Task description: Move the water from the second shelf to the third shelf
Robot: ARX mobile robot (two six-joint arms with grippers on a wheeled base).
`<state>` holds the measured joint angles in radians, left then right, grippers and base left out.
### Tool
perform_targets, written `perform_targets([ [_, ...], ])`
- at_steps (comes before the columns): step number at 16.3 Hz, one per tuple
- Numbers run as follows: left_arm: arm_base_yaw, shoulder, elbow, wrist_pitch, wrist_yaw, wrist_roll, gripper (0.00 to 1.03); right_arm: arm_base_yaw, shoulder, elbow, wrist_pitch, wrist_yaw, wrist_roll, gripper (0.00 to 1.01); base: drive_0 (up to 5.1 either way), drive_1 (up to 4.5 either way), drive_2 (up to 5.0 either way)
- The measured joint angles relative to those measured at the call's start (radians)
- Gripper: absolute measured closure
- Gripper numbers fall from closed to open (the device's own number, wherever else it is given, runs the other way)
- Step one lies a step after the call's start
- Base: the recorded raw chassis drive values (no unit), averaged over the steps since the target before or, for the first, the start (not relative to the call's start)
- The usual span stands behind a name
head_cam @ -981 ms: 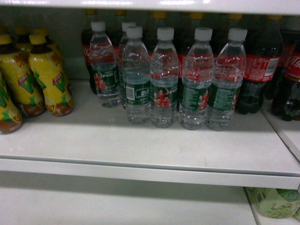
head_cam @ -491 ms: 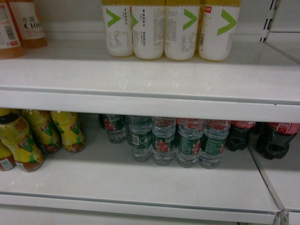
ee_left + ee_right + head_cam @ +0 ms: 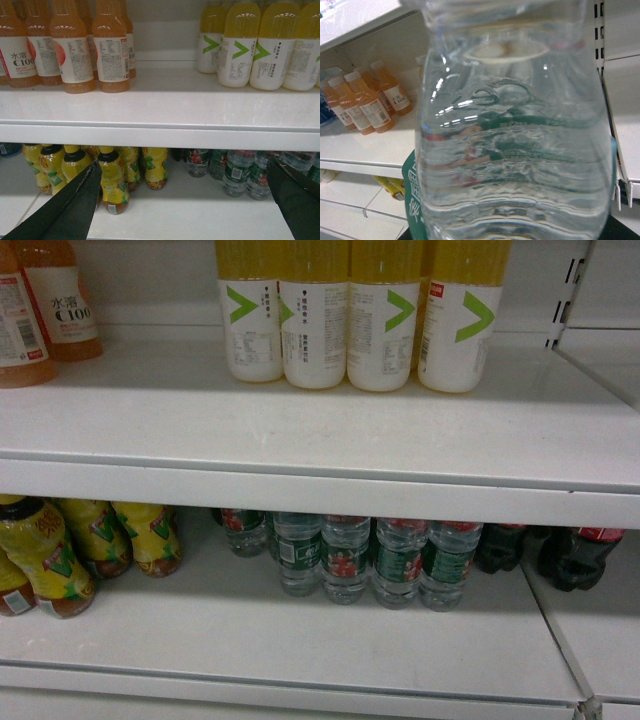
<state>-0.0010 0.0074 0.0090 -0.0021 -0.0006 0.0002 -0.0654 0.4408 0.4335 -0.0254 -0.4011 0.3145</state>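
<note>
A clear ribbed water bottle [image 3: 512, 135] with a green label fills the right wrist view, held up close in front of the shelving. My right gripper is shut on it, its fingers hidden behind the bottle. Several more water bottles [image 3: 345, 560] stand in a cluster on the lower shelf [image 3: 300, 645], also seen as the water cluster [image 3: 235, 172] in the left wrist view. My left gripper [image 3: 182, 200] is open and holds nothing, facing that lower shelf. Neither gripper shows in the head view.
The upper shelf [image 3: 300, 430] carries white-labelled yellow drinks with green chevrons [image 3: 350, 320] and orange drinks [image 3: 40, 310] at the left. Yellow bottles [image 3: 60, 550] stand left of the water, dark cola bottles [image 3: 560, 555] to its right. A shelf upright [image 3: 607, 60] is on the right.
The head view has risen: the water shelf has dropped to the lower half of the frame and the shelf above with the chevron bottles has come into sight.
</note>
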Motion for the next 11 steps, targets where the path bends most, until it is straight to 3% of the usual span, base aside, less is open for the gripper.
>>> perform_targets([
  [3,0.000,0.000,0.000,-0.001,0.000,0.000,0.05,-0.001,0.000,0.000,-0.003,0.005,0.000,0.59,0.0,0.00,0.0],
  [11,0.000,0.000,0.000,-0.001,0.000,0.000,0.05,0.000,0.000,0.000,-0.002,0.003,0.000,0.59,-4.4,1.50,3.2],
])
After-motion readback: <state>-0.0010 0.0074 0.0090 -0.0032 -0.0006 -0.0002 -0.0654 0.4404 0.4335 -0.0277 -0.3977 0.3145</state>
